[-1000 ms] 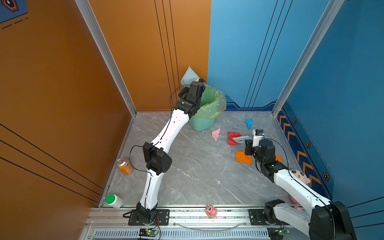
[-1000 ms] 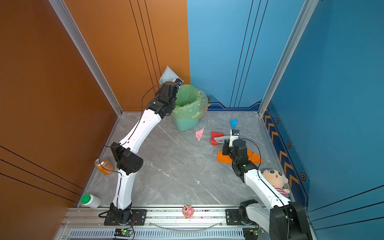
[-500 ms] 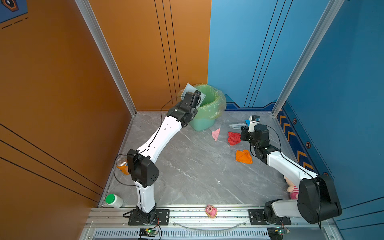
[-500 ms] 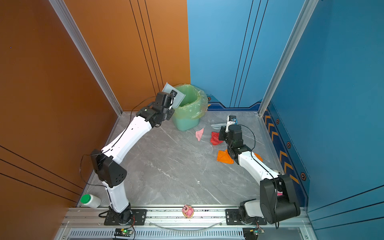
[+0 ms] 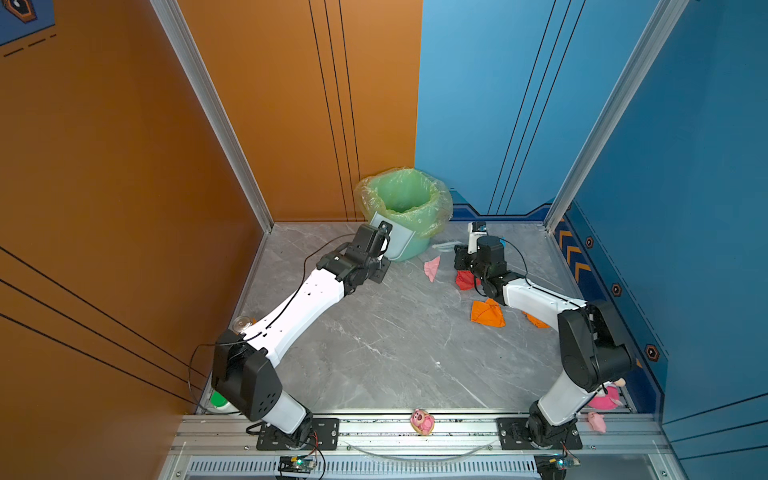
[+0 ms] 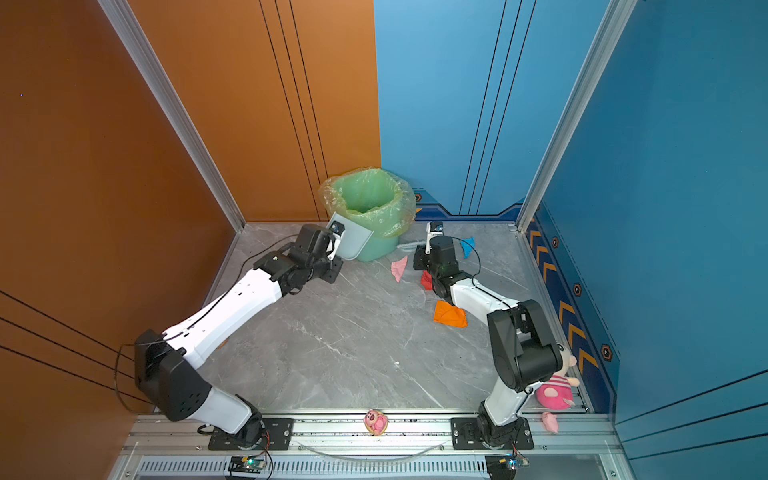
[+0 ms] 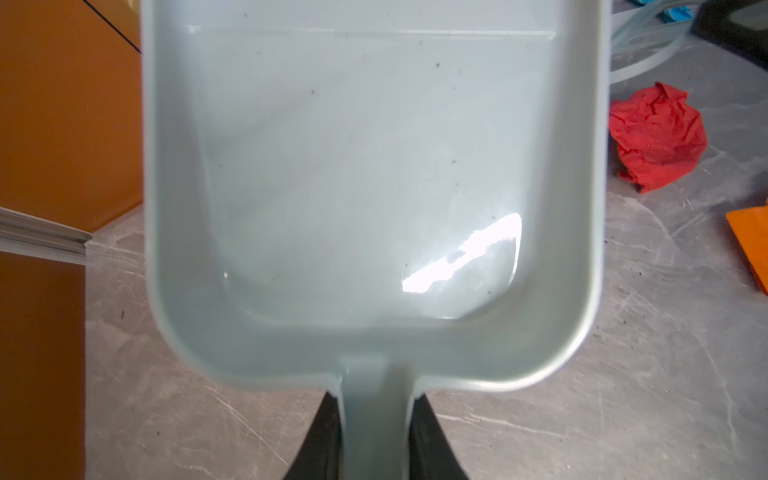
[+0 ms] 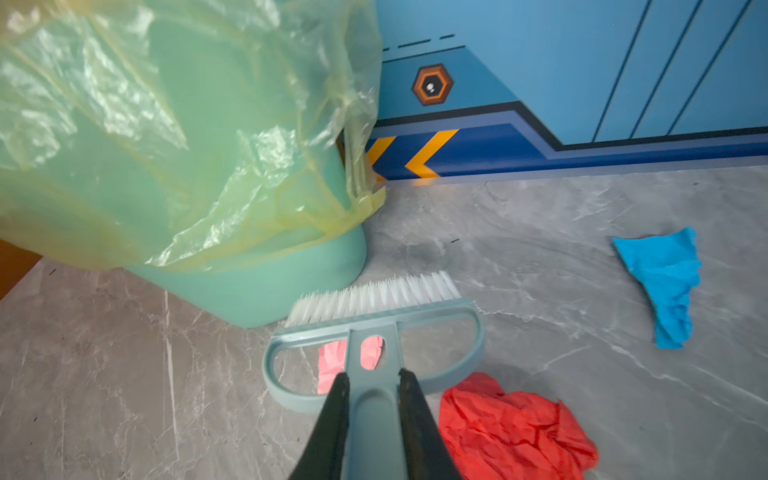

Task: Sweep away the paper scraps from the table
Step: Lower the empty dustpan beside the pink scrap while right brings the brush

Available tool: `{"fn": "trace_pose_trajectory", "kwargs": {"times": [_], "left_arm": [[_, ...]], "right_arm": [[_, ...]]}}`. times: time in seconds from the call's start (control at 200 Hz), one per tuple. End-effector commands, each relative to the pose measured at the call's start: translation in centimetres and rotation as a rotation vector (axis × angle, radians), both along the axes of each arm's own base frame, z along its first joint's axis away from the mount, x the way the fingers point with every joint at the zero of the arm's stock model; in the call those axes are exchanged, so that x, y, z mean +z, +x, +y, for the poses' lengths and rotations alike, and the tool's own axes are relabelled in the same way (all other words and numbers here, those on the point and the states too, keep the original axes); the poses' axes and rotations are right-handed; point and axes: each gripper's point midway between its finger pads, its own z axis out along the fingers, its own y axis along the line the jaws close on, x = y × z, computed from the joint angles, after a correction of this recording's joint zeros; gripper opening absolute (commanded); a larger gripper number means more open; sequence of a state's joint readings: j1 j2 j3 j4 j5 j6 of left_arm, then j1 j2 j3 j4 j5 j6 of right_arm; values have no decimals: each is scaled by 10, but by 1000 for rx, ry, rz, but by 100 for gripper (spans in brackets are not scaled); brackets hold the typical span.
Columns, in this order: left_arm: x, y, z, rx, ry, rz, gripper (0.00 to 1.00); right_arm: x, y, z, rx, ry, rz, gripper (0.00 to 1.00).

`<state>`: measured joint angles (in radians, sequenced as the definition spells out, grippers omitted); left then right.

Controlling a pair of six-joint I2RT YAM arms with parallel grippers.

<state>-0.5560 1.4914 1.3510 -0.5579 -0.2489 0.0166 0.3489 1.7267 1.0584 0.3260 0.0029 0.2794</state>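
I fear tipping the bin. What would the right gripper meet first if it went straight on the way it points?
Probably the green bin: the brush in the right gripper leads, one bristle end near the bin's base. Depth unclear.

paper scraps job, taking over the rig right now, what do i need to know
Left gripper: shut on the handle of the pale blue plastic dustpan, empty, beside the green lined plastic bin.
Right gripper: shut on the handle of the pale blue white-bristled brush, near the bin's base.
On the grey marble table: crumpled pink paper scrap, red scrap, orange scrap, blue scrap; another orange bit behind the right arm.
Done: both tools gripped. Left: sweep every scrap into the dustpan, tip into the bin.
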Motion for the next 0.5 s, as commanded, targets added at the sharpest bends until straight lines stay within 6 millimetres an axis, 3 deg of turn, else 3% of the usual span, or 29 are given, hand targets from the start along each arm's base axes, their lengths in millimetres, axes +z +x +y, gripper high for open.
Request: {"fn": "trace_pose_trajectory", "kwargs": {"times": [0.0, 0.25, 0.441, 0.456, 0.496], "left_arm": [[4, -20, -7, -28, -100, -17, 0], [-21, -54, 0, -32, -146, 32, 0], [-54, -67, -13, -95, -143, 132, 0], [-66, -72, -11, -95, -132, 161, 0], [-75, -75, -14, -107, -128, 188, 0]], "right_arm": [[-1, 8, 18, 20, 24, -11, 0], [-30, 11, 38, 37, 25, 38, 0], [-53, 5, 48, 61, -5, 88, 0], [-55, 5, 49, 62, -7, 91, 0], [-60, 2, 51, 69, -17, 104, 0]]}}
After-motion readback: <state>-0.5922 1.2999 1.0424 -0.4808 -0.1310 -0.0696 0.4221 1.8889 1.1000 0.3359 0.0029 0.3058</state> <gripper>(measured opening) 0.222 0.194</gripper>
